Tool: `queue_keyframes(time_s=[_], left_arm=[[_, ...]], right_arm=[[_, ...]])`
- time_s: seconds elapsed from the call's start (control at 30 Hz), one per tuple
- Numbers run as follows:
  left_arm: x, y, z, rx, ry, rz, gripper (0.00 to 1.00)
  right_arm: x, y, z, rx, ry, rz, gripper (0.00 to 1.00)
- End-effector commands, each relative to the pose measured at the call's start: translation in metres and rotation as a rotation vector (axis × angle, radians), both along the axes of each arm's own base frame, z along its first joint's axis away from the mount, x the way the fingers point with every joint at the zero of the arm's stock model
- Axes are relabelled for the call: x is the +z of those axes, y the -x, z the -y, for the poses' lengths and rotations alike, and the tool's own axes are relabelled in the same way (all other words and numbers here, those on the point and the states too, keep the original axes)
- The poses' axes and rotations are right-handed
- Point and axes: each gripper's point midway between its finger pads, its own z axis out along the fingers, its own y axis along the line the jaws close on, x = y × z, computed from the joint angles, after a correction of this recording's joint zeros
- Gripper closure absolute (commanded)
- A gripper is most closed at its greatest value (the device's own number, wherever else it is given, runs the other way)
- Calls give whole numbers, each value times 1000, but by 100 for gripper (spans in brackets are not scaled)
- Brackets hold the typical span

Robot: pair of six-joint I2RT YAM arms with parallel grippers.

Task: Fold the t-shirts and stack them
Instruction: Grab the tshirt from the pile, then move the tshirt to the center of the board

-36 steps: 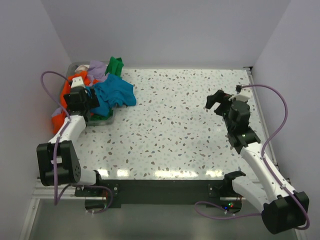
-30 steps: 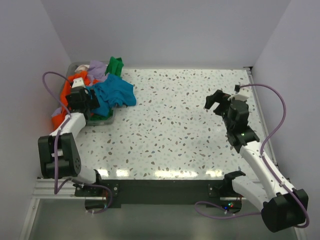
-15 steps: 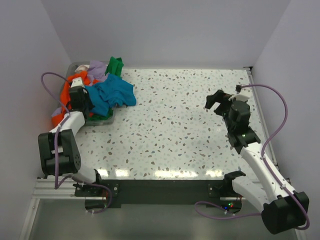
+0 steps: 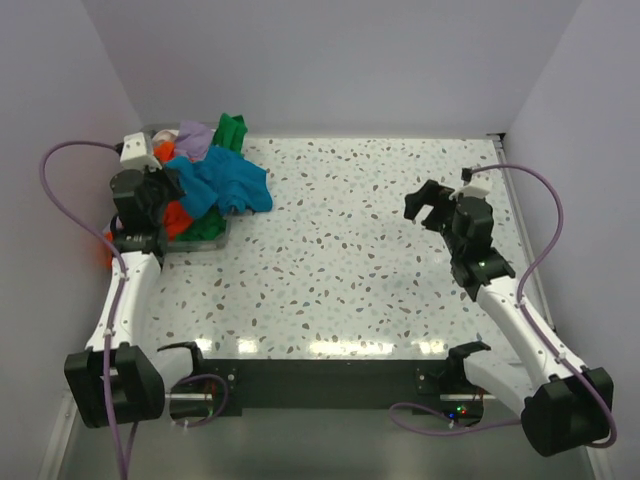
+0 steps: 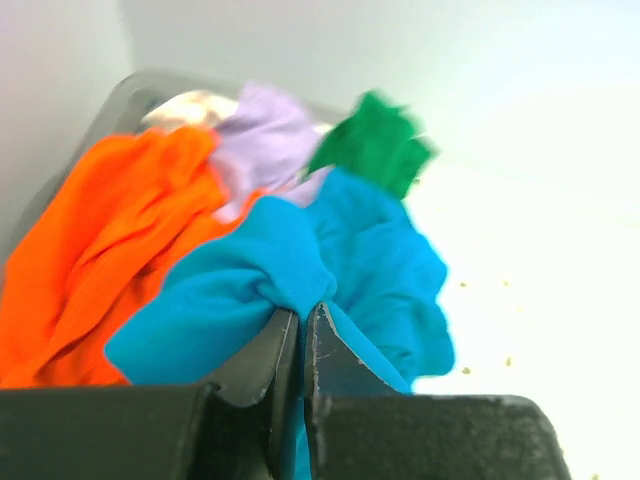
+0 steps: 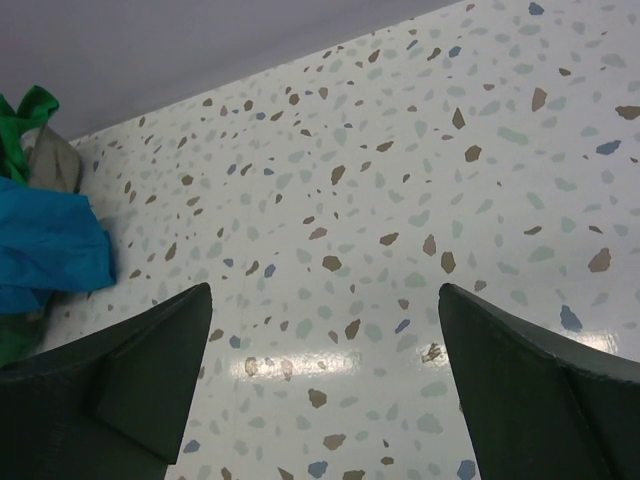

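The t-shirts lie heaped in a grey bin (image 4: 207, 239) at the table's far left. The large teal t-shirt (image 4: 228, 184) spills over the bin's edge onto the table. My left gripper (image 4: 166, 190) is shut on a bunched fold of the teal t-shirt (image 5: 280, 262), with cloth squeezed between the left fingertips (image 5: 302, 312). Behind it are the orange t-shirt (image 5: 105, 230), the lavender t-shirt (image 5: 262, 132) and the green t-shirt (image 5: 382, 142). My right gripper (image 4: 424, 204) hangs open over the table's right side, holding nothing. The right wrist view shows bare tabletop between the right gripper's (image 6: 325, 290) fingers.
The speckled table (image 4: 350, 240) stretches between the two arms. White walls close in the left, back and right sides. The bin's rim (image 5: 128, 95) stands close to the left wall. A purple cable (image 4: 60, 160) loops out from the left arm.
My left gripper has shut on the teal t-shirt and the left arm has risen and swung back left. The teal cloth has pulled up slightly. The right arm has barely shifted.
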Motion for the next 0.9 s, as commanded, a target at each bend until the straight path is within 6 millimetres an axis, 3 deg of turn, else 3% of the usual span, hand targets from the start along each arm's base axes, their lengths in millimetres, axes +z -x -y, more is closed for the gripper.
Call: queue_keyframes(time_s=[0.0, 0.03, 0.1, 0.2, 0.23, 0.27, 0.3, 0.33, 0.37, 0.4, 0.47, 0.5, 0.57, 0.6, 0.63, 0.7, 0.8, 0.87], left_arm=[[68, -4, 53, -188, 10, 171, 100], [84, -4, 64, -219, -8, 196, 100], [101, -2, 107, -350, -8, 227, 100], [148, 4, 158, -533, 13, 330, 100], [157, 5, 169, -566, 9, 347, 100], [156, 4, 193, -635, 15, 339, 100], [179, 8, 206, -676, 10, 382, 100], [177, 9, 231, -770, 17, 374, 100], [182, 11, 245, -820, 23, 382, 100], [204, 16, 257, -869, 23, 429, 100], [211, 25, 289, -1007, 44, 436, 100], [236, 34, 296, -1056, 40, 509, 100], [247, 53, 316, -1209, 78, 553, 100], [267, 63, 319, -1251, 105, 620, 100], [265, 65, 326, -1313, 116, 616, 100], [285, 78, 330, -1394, 118, 687, 100], [270, 80, 339, -1491, 171, 647, 100], [252, 59, 334, -1423, 173, 621, 100]], right_arm=[[28, -8, -14, 61, -28, 56, 1], [30, -10, -15, 68, -30, 57, 1], [31, -11, -18, 79, -34, 50, 1], [37, -10, -19, 85, -38, 47, 1], [42, -10, -18, 79, -36, 53, 1], [41, -9, -17, 76, -34, 37, 1], [42, -8, -16, 73, -33, 35, 1], [45, -7, -15, 67, -31, 34, 1], [48, -7, -14, 64, -29, 36, 1], [49, -6, -13, 57, -28, 38, 1], [54, -4, -9, 40, -25, 39, 1], [55, -3, -8, 37, -22, 39, 1], [59, 0, -5, 26, -20, 44, 1], [62, 1, -3, 19, -18, 49, 1], [62, 4, -2, 16, -16, 45, 1], [66, 6, 0, 10, -11, 49, 1], [66, 12, 4, -1, -7, 48, 1], [64, 14, 5, -5, -4, 47, 1]])
